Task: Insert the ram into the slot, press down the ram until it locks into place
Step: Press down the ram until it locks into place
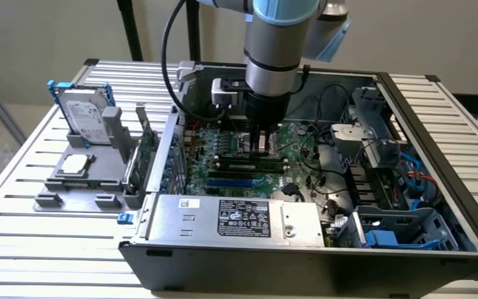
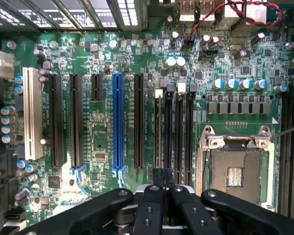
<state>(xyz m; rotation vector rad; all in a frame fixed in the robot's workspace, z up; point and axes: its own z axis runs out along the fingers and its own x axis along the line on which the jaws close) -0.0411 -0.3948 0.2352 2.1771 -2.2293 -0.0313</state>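
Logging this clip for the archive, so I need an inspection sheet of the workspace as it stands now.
Surface: slatted metal table carrying an open computer case.
Job's things: green memory stick lies along the black memory slots; whether it is locked cannot be told.
Clutter: hard drive and processor chip on a grey holder beside the case.
Grippers: gripper directly above the memory stick.
Cables: black cable along the arm; blue wires inside the case.
Surroundings: black pole behind the table.
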